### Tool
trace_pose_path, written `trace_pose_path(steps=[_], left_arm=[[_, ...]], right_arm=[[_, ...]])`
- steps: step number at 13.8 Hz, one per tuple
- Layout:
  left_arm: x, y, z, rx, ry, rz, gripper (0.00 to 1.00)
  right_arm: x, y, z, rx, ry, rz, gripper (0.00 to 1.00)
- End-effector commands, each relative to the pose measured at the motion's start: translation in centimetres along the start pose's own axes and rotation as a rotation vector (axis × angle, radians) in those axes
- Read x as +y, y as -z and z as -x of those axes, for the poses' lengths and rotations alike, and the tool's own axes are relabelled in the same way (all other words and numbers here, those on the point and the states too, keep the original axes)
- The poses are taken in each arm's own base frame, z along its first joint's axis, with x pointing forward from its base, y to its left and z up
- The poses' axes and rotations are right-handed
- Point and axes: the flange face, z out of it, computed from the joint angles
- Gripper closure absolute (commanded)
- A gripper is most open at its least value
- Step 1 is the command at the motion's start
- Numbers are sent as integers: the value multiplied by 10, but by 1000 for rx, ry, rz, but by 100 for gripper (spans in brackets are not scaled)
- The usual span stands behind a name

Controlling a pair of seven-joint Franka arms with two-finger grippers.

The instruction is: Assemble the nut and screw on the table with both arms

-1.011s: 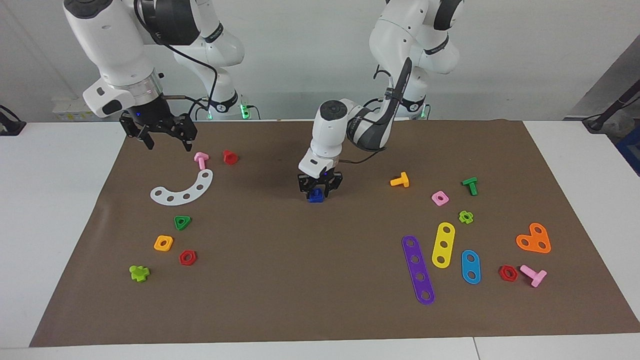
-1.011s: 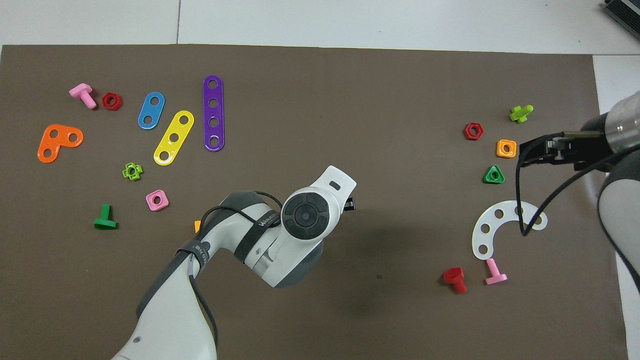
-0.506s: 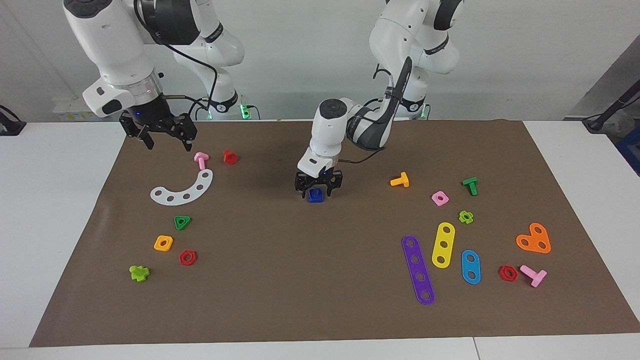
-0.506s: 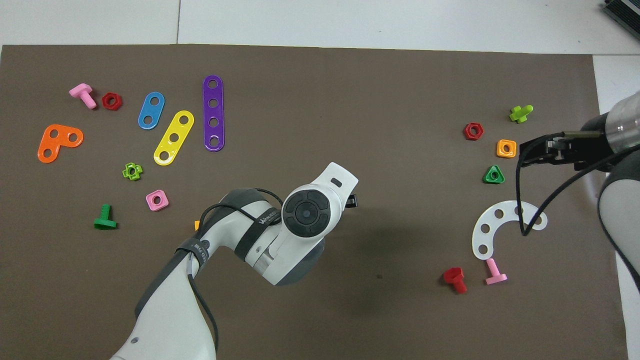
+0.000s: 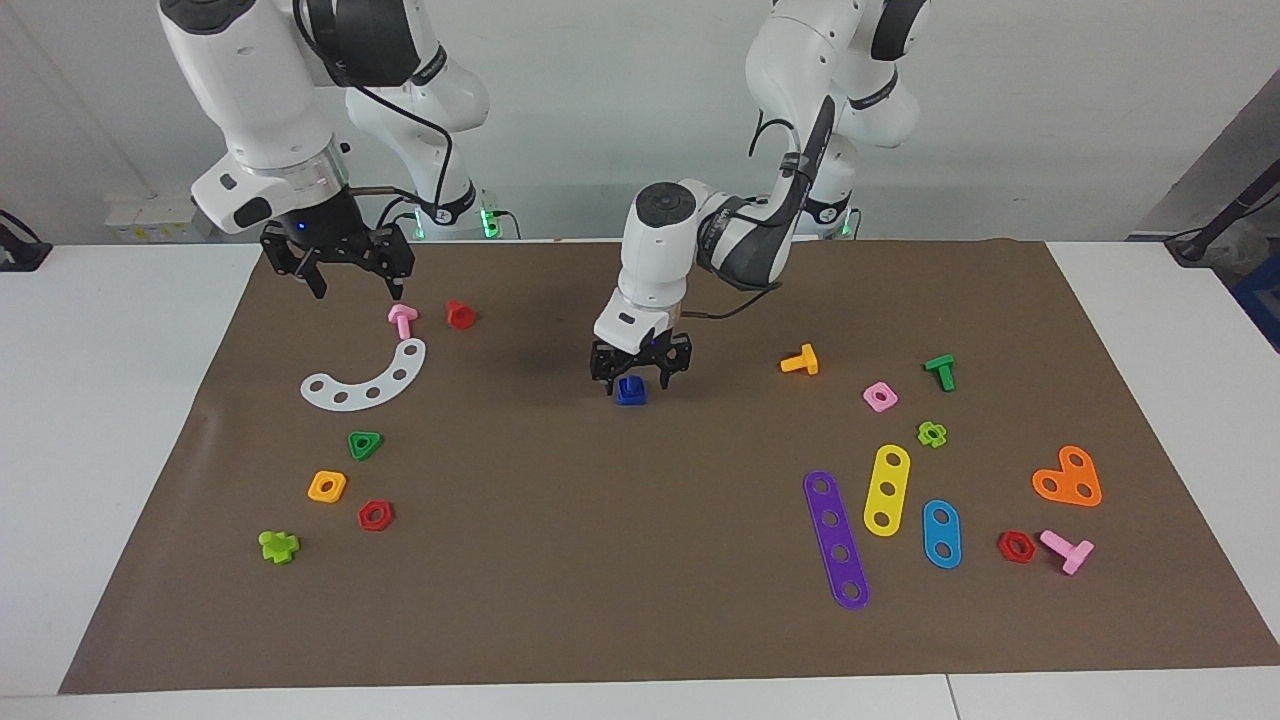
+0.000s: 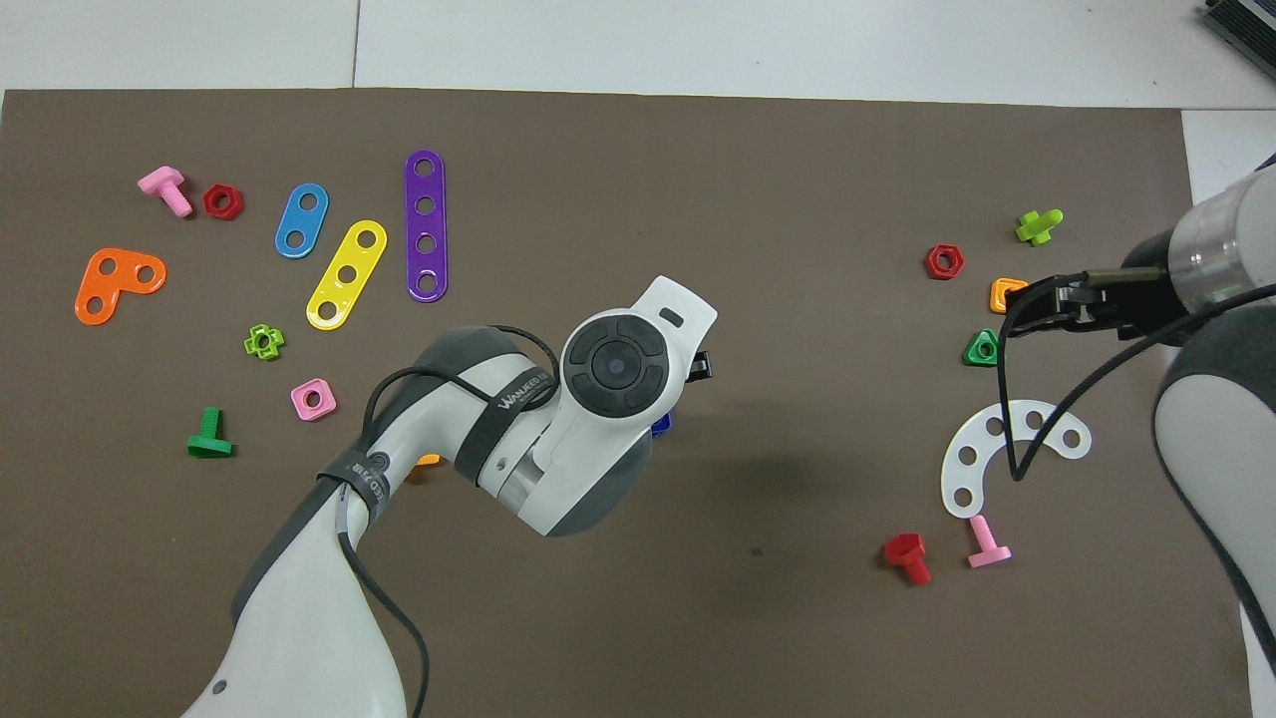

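Observation:
A small dark-blue piece [image 5: 630,390] stands on the brown mat [image 5: 600,560] mid-table; I cannot tell nut from screw in it. My left gripper [image 5: 638,377] hangs just above it, fingers open on either side and not gripping. In the overhead view only a blue sliver [image 6: 661,425] shows under the left wrist. My right gripper [image 5: 357,287] is open and empty in the air over the mat by a pink bolt [image 5: 402,320]; in the overhead view it [image 6: 1045,307] covers part of the orange square nut.
A white curved strip [image 5: 365,380], red bolt [image 5: 460,314], green triangular nut [image 5: 365,445] and orange square nut [image 5: 327,486] lie toward the right arm's end. An orange bolt [image 5: 800,360], pink nut [image 5: 880,397] and coloured strips [image 5: 835,540] lie toward the left arm's end.
My left gripper has opened off the blue piece and risen a little; the piece stays on the mat. My right gripper has shifted toward the table's middle.

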Motion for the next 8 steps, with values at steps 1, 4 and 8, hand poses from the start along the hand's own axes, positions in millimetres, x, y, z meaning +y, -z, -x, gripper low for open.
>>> trace_pose_path(steps=[1,4,8], left_arm=[[-12,33,-10,-6,-2,-40,6],[-26,62,-8,-25,8,-69,6],[-49,86,-6,-77,-57,-125,6]], right_arm=[[2,6,2,6,4,-19,2],[6,7,2,0,-4,-18,2],[11,10,-1,4,-7,-8,2]])
